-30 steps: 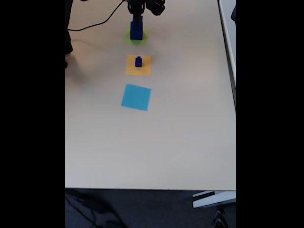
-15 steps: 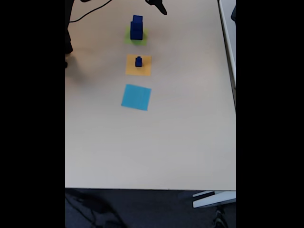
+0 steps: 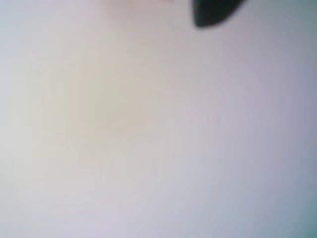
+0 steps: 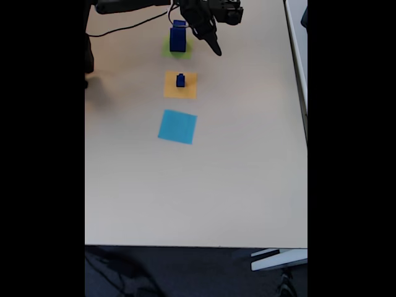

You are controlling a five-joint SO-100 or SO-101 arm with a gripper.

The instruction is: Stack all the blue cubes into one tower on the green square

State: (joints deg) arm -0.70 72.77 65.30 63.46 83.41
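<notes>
One dark gripper [image 4: 213,48] now hangs just at three o'clock of the tower [image 4: 178,37] on the green square [image 4: 177,48]; half a second ago it was nearly gone at the top edge. I cannot tell if its jaws are apart. A small blue cube [image 4: 180,80] sits on the orange square [image 4: 180,85], at six o'clock of the tower.

A: Wrist view totally out of focus, pale washed-out haze, cream tint at centre, bluish twd edges. One dark blurry blob [image 3: 214,12] at top edge, no outline to speak of.

B: Fixed view? Bright, even daylight on the table [image 4: 247,173], slightly soft overall. Black bars L & R of pic. Faint grey shadow smudge at far left, no harsh glare. Floor strip below table edge dim, low detail. Colours of paper squares read clean.
</notes>
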